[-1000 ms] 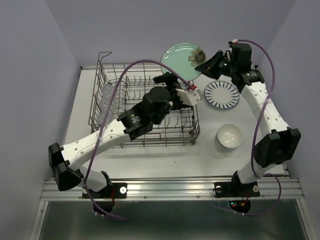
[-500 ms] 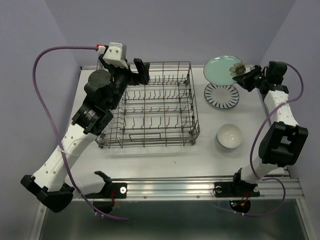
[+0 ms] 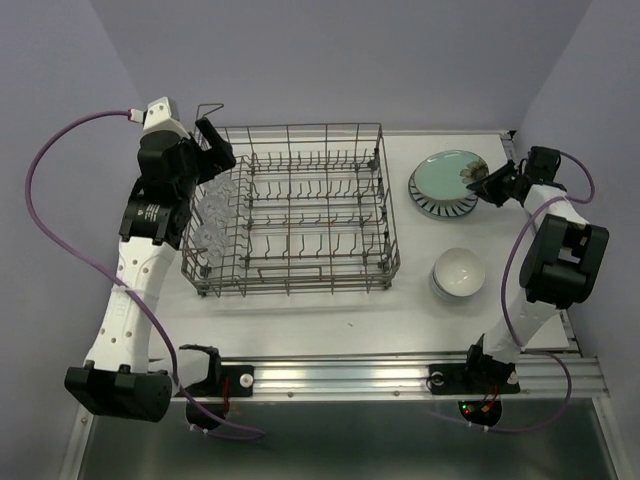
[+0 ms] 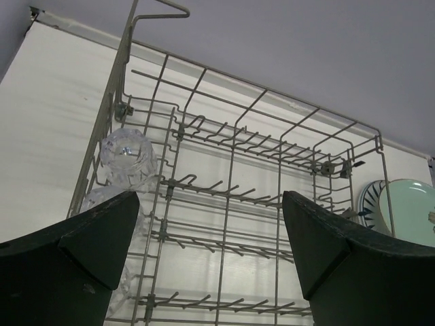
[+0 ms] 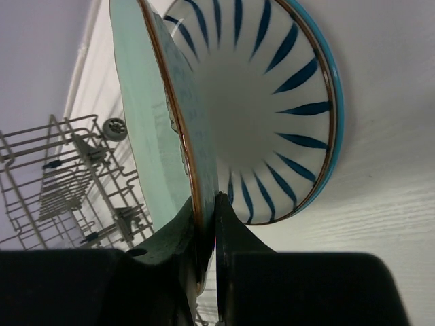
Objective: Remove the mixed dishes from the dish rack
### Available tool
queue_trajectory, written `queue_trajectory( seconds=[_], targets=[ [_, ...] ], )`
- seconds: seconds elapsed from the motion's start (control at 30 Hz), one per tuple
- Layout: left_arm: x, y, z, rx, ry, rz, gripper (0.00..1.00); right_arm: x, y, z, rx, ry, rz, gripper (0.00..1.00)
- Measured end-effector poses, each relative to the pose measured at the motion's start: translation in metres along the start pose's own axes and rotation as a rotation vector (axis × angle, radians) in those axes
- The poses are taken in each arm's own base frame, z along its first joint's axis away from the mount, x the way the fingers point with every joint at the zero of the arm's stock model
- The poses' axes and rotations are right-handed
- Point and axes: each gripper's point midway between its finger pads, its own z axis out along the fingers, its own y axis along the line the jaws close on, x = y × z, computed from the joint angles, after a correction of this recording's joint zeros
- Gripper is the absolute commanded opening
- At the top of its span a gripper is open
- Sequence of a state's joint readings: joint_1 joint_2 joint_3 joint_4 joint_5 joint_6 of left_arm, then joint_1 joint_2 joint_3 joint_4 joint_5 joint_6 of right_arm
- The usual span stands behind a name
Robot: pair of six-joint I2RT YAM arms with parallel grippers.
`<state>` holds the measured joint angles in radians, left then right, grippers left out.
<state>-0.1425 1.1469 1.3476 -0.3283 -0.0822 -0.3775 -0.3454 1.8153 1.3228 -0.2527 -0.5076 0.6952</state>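
Observation:
The grey wire dish rack (image 3: 300, 127) stands mid-table, with clear glasses (image 3: 212, 190) in its left compartment. My left gripper (image 3: 217, 146) hovers open over the rack's far-left corner. The left wrist view looks down on the rack (image 4: 234, 156) and a glass (image 4: 126, 151), with nothing between the fingers (image 4: 102, 234). My right gripper (image 3: 490, 183) is shut on the rim of a pale green plate (image 3: 447, 170), held tilted over a white plate with blue stripes (image 3: 438, 207). In the right wrist view the green plate (image 5: 146, 122) stands edge-on beside the striped plate (image 5: 265, 95).
Stacked white bowls (image 3: 459, 272) sit on the table near the right arm, in front of the plates. The rack's raised handle (image 3: 208, 108) is close to the left gripper. Purple walls close in behind and at both sides.
The left arm swung from above the rack's right middle to its far-left corner. The right arm carried the green plate rightwards and down over the striped plate.

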Motion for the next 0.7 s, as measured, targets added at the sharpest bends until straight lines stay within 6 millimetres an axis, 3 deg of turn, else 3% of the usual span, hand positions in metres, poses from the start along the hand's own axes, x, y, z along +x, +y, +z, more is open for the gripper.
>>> queue_trajectory(
  seconds=[0.2, 0.37, 0.5, 0.7],
  targets=[
    [0.01, 0.029, 0.007, -0.086, 0.044, -0.028, 0.99, 0.01, -0.029, 0.022, 0.052, 0.044, -0.002, 0.02],
    [0.027, 0.056, 0.018, -0.169, 0.094, -0.034, 0.99, 0.008, -0.031, 0.028, 0.042, 0.04, -0.018, 0.08],
    [0.039, 0.068, 0.023, -0.199, 0.133, -0.036, 0.99, 0.006, -0.032, 0.03, 0.035, 0.032, -0.023, 0.18],
    [0.038, 0.07, 0.021, -0.2, 0.131, -0.03, 0.99, 0.007, -0.034, 0.036, 0.028, 0.031, -0.025, 0.37]
  ],
)
